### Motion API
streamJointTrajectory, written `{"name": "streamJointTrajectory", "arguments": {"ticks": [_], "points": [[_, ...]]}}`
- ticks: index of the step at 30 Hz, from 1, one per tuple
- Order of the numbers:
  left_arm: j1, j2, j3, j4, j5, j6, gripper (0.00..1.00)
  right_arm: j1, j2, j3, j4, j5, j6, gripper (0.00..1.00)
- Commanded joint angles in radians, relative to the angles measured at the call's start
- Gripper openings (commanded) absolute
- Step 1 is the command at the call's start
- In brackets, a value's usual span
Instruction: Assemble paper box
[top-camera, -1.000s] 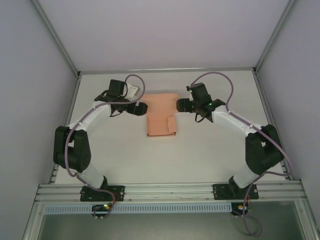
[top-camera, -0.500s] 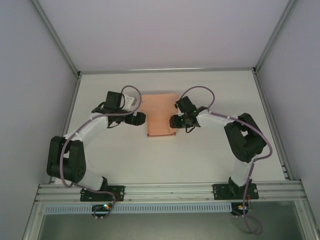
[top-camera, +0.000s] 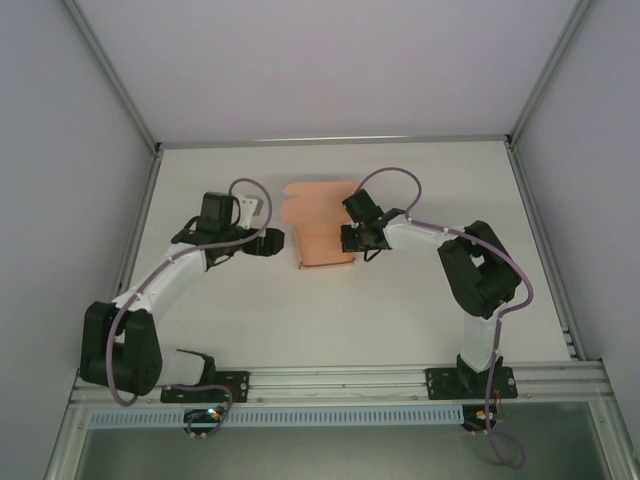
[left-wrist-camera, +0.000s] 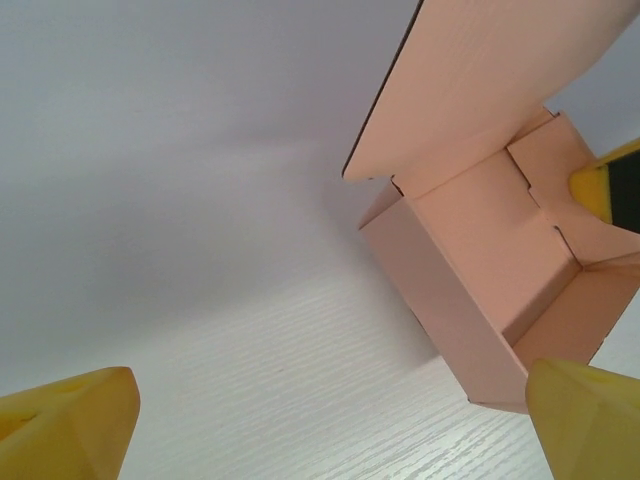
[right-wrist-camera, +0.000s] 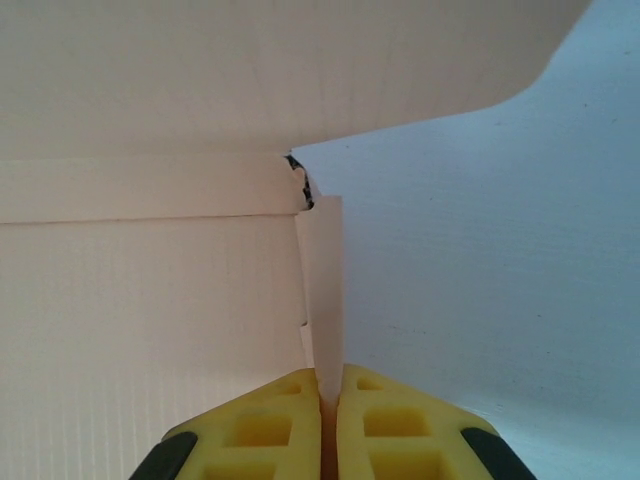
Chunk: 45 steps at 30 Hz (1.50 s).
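The salmon-pink paper box lies mid-table, half folded: side walls stand up and its lid flap lifts at the far end. In the left wrist view the paper box has an open top and a raised lid. My right gripper is shut on the box's right wall; in the right wrist view that thin wall runs edge-on between the yellow fingers of the right gripper. My left gripper stands open just left of the box, apart from it. The left gripper has nothing between its fingertips.
The white table is ringed by grey walls and an aluminium frame at the back. The arm bases sit on the rail at the near edge. Bare table lies in front of the box.
My right gripper moved in and shut on the box's right wall. The box, already part-folded, shifted slightly. My left gripper backed off slightly left, opening fully.
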Motion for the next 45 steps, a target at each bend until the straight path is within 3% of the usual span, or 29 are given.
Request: {"name": "streamJointTrajectory", "arguments": {"ticks": [1,8,11,14,16,20,24,27,33,39,45], "points": [[0.024,-0.048,-0.021,0.005,-0.054,-0.052,1.00,0.004,0.065,0.006,-0.121,0.061,-0.030,0.10],[0.090,-0.112,-0.072,-0.004,-0.062,-0.102,1.00,0.015,0.078,0.014,-0.156,0.065,-0.050,0.15],[0.100,-0.130,-0.090,0.008,-0.057,-0.116,1.00,0.023,0.069,0.009,-0.157,0.079,-0.057,0.11],[0.112,-0.131,-0.104,0.026,-0.057,-0.146,1.00,0.024,0.066,0.010,-0.156,0.086,-0.059,0.00],[0.121,-0.130,-0.113,0.041,-0.061,-0.168,1.00,0.028,0.035,-0.012,-0.105,0.090,-0.056,0.00],[0.184,-0.117,-0.170,0.150,-0.025,-0.283,1.00,0.024,-0.126,-0.095,0.099,-0.041,-0.062,0.00],[0.228,-0.080,-0.222,0.346,0.185,-0.388,1.00,0.005,-0.278,-0.152,0.326,-0.334,-0.022,0.00],[0.201,-0.046,-0.212,0.416,0.237,-0.413,1.00,0.008,-0.332,-0.161,0.467,-0.489,0.030,0.00],[0.065,0.038,-0.119,0.516,0.292,-0.418,1.00,0.036,-0.305,-0.145,0.630,-0.624,0.124,0.00],[0.014,0.071,-0.083,0.691,0.419,-0.489,1.00,0.044,-0.254,-0.110,0.585,-0.627,0.131,0.00],[-0.002,0.047,-0.049,0.616,0.395,-0.457,1.00,0.076,-0.233,-0.058,0.388,-0.480,0.032,0.00]]}}
